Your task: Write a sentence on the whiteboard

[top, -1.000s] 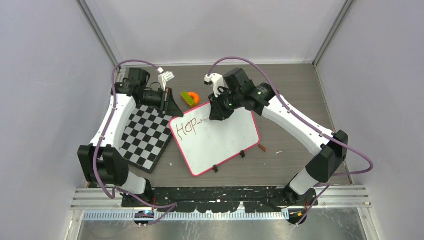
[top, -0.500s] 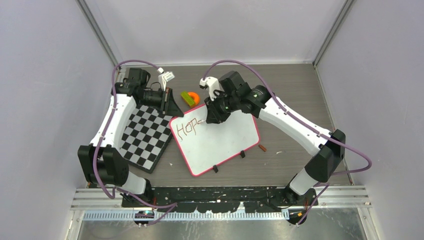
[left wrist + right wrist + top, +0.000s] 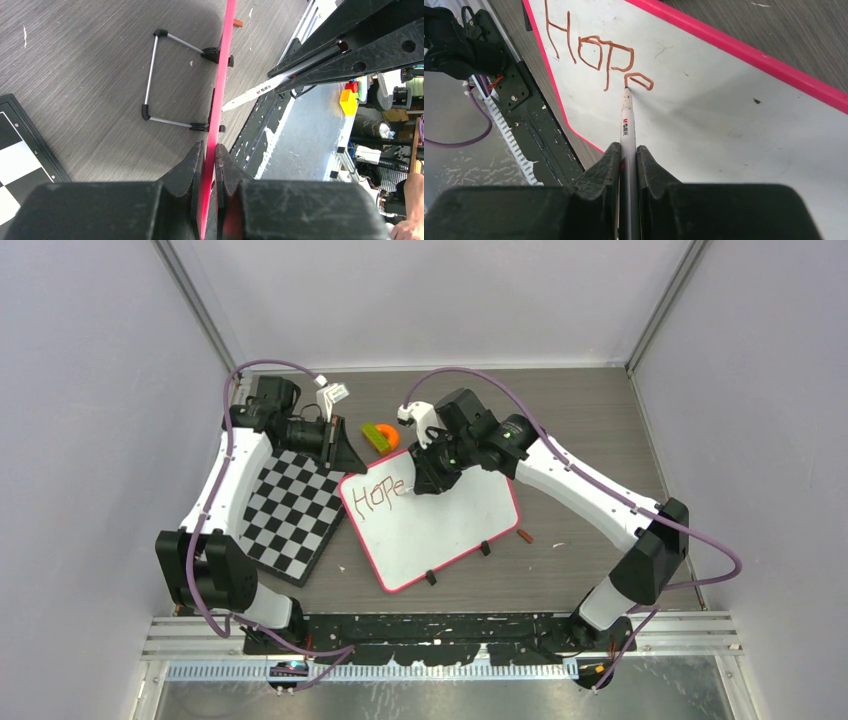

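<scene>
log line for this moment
left gripper: shut on whiteboard rim | right gripper: shut on marker | sentence: Hop, fourth letter partly drawn, tip touching

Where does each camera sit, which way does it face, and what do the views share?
Top external: overhead, looking down on the whiteboard; left arm, right arm show.
Left wrist: looks along the left gripper, shut on the whiteboard's rim edge-on.
Right wrist: looks down the marker in the right gripper at the sentence.
Shared: whiteboard in all; marker in both wrist views.

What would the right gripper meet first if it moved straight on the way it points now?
The whiteboard: the marker clamped in the right gripper seems to touch it at the fourth letter, so its tip would press in first.
</scene>
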Controlling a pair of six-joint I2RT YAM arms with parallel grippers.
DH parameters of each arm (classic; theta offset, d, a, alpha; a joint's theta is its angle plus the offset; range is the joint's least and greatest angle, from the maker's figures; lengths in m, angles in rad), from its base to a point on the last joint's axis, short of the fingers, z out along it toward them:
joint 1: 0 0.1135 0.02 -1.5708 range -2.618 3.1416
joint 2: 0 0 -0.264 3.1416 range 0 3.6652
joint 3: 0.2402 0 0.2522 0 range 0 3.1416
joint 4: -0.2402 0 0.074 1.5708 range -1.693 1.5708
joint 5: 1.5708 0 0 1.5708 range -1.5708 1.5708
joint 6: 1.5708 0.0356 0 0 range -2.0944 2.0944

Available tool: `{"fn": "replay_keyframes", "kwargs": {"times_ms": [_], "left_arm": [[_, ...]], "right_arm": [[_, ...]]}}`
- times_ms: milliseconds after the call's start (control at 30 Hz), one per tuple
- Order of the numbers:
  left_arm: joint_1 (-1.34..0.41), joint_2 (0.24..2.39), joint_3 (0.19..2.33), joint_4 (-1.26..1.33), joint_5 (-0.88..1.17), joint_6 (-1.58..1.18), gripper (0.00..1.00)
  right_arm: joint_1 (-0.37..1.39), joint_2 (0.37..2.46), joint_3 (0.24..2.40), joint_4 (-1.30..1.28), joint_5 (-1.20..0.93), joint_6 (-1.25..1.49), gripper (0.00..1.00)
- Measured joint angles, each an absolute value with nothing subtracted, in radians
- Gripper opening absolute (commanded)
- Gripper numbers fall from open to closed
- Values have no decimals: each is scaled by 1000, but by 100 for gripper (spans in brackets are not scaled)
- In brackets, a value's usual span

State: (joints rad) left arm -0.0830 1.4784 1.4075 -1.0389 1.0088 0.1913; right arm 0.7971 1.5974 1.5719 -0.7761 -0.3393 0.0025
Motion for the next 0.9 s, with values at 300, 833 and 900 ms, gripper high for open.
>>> {"fn": "replay_keyframes", "kwargs": {"times_ms": [300,833,900], "left_arm": [[-83,1478,1407,-1039,1009,191,0],[-83,1478,1407,-1040,1010,192,0],[-83,1478,1407,-1040,1010,192,0]], "right_arm": [[797,1596,1565,-798,-333,-5,0],[781,1591,1586,-852,-305,-34,0],[778,1590,1594,-856,-307,-41,0]]}}
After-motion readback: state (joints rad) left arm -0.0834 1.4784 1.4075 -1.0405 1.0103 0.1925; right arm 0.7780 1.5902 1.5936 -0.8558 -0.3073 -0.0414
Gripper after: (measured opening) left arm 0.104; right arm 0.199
